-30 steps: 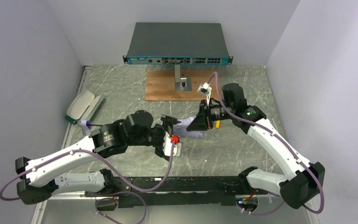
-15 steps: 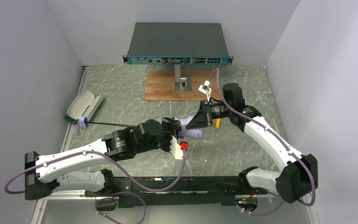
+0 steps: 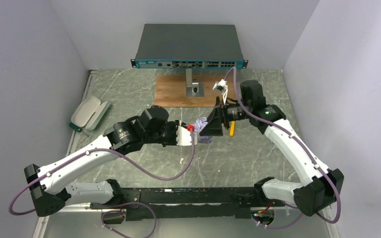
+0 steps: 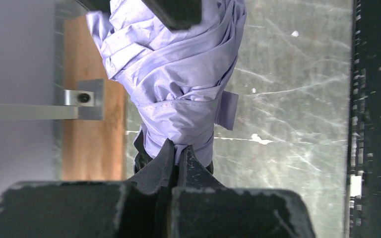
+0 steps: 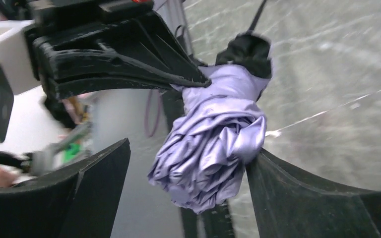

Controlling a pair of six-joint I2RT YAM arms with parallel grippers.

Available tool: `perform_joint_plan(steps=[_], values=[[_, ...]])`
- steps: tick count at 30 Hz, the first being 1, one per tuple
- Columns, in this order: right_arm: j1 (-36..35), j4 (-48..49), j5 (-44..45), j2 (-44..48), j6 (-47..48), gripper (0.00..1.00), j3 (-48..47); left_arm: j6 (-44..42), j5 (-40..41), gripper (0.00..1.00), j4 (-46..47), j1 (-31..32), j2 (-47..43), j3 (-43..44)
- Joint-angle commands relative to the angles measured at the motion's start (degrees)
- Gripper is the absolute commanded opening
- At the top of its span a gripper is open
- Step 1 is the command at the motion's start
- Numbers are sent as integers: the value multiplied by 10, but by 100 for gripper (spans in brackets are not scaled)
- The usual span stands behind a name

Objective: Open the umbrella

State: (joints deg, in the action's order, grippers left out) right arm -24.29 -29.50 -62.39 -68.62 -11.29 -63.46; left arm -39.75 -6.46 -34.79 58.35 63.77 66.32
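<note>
Hovering over the middle of the tabletop (image 3: 129,89), the umbrella (image 5: 213,148) is clenched at its black collar end by the left fingers (image 4: 161,161), I'd guess to anchor it, while the right fingers (image 5: 287,198) sit spread around the bunched canopy, not squeezing. That oval case (image 3: 90,111) far left is open and empty.

Room to pass over the bare table (image 3: 228,158) on the near side of the umbrella (image 5: 213,144) and left of the wooden board (image 3: 171,94); behind, that board, its upright metal post (image 3: 189,79) and the network switch (image 3: 188,47) block, and the oval case (image 3: 90,112) sits at the far-left edge.
</note>
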Motion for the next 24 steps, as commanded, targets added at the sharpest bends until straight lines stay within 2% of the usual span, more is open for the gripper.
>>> perform_joint_plan(steps=[1,5,7,10,17,24], values=[[10,-60,63,50,186,86,-85,120,-143,0,-70,-48,17,54],[10,-46,114,106,247,90,-57,158,-251,0,-86,-115,28,59],[7,-47,118,135,288,97,-42,160,-308,0,-100,-140,33,67],[-10,-53,116,182,373,99,-17,153,-392,0,-125,-170,45,84],[-156,-105,210,225,564,100,10,126,-485,0,-198,-188,101,138],[-232,-64,282,213,668,100,33,96,-503,0,-238,-191,135,167]])
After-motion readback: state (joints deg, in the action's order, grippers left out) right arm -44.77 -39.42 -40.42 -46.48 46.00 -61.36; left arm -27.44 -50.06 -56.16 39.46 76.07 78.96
